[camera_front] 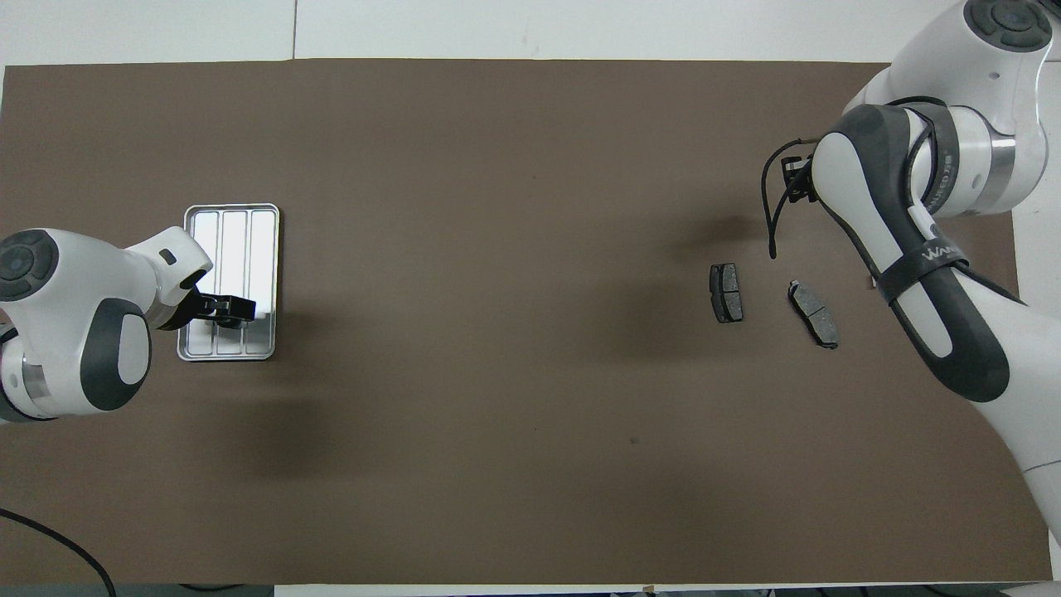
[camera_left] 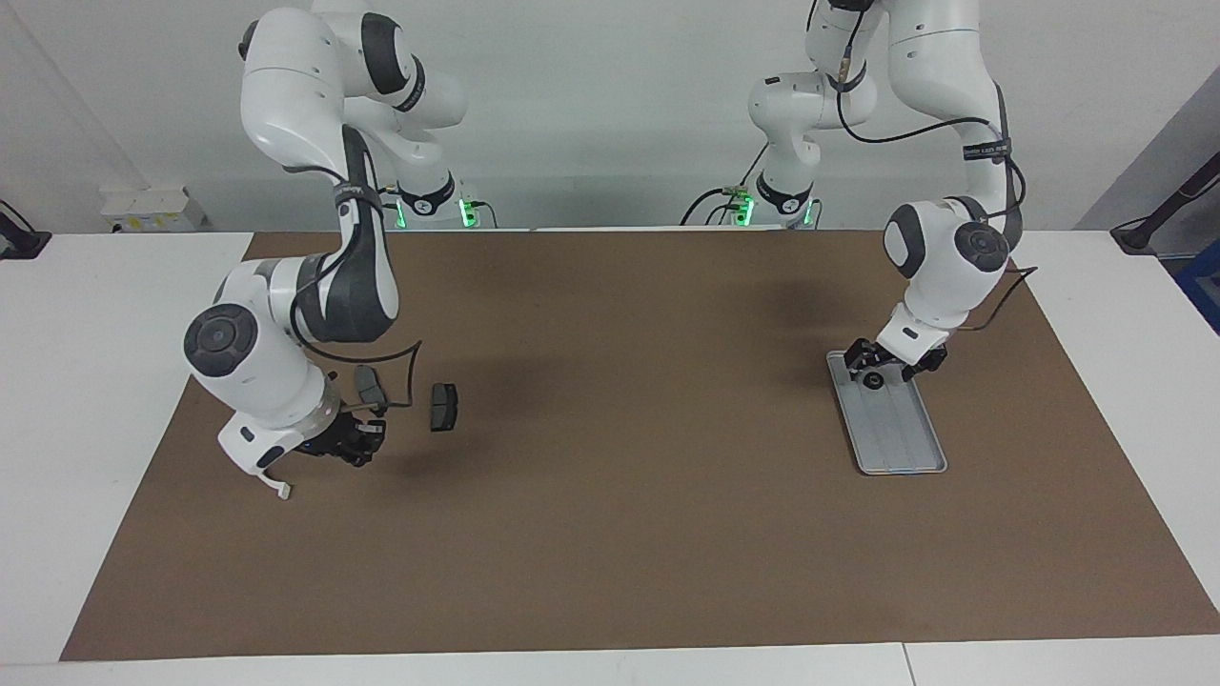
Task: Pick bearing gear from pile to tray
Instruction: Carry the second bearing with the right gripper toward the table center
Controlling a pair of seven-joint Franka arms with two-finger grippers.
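Note:
The silver tray [camera_left: 904, 440] [camera_front: 234, 228] lies at the left arm's end of the mat. On its end nearer the robots rests a small black round bearing gear [camera_left: 872, 381]. My left gripper [camera_left: 892, 362] [camera_front: 230, 308] hovers just over that piece, open, its fingers spread to either side. What shows of the pile is part of a white curved piece and two dark grey brake pads [camera_left: 443, 407] [camera_left: 368, 383] at the right arm's end, the pads also in the overhead view [camera_front: 726, 292] [camera_front: 813, 313]. My right gripper [camera_left: 345, 442] hangs shut above the mat beside them. Something is held between its tips.
Brown mat [camera_left: 610, 534] covers the table, with white table edge around it. The right arm's elbow and cable [camera_front: 775, 215] hang over the mat next to the brake pads. The tray's other end holds nothing.

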